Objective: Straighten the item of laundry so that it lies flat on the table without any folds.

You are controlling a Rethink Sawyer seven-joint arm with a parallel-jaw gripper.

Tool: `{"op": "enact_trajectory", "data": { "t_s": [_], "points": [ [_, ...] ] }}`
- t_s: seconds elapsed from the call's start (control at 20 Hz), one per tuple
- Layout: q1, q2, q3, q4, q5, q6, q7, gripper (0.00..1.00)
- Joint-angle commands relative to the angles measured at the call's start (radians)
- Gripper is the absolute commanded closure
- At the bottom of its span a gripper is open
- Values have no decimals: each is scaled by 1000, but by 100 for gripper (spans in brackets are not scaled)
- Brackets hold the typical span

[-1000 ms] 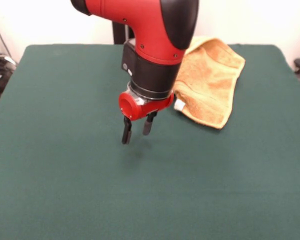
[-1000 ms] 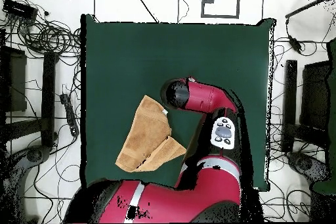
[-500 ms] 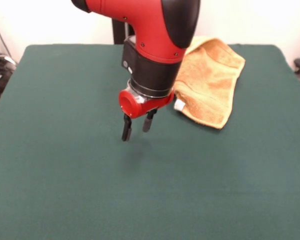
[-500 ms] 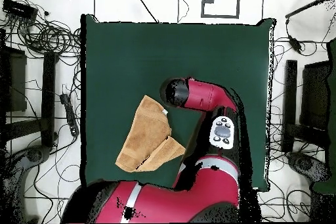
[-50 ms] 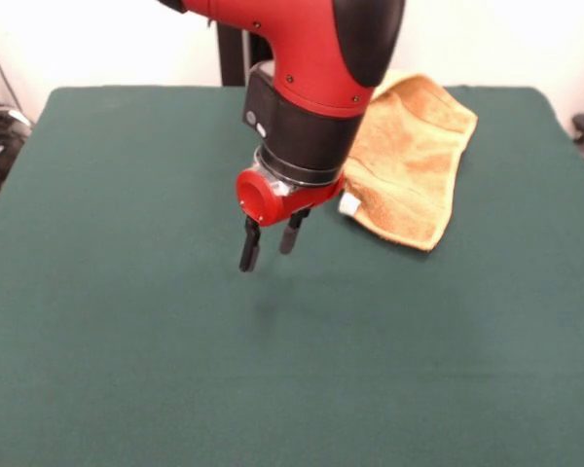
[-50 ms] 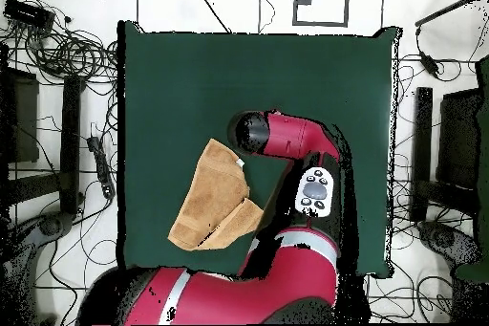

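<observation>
The item of laundry (image 5: 414, 161) is an orange-yellow towel, folded over on itself, lying at the far right of the green table (image 5: 127, 341). A small white tag (image 5: 349, 204) shows at its near left corner. In the overhead view the towel (image 6: 215, 198) lies left of the arm, with a folded flap at its lower right. My gripper (image 5: 270, 243) hangs open just above the bare cloth, to the left of the tag and apart from the towel, with nothing between its fingers. In the overhead view the wrist hides the fingers.
The red arm (image 6: 296, 141) reaches over the table's middle in the overhead view. Cables and stands (image 6: 57, 54) lie on the floor around the table.
The gripper has risen a little over the table. The towel has not moved.
</observation>
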Motion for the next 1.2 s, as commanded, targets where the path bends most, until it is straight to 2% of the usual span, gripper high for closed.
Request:
{"op": "enact_trajectory", "data": {
  "t_s": [0.05,1.2],
  "points": [
    [50,6,18,-25,47,117,306,0],
    [113,61,-34,-90,76,143,358,0]
  ]
}}
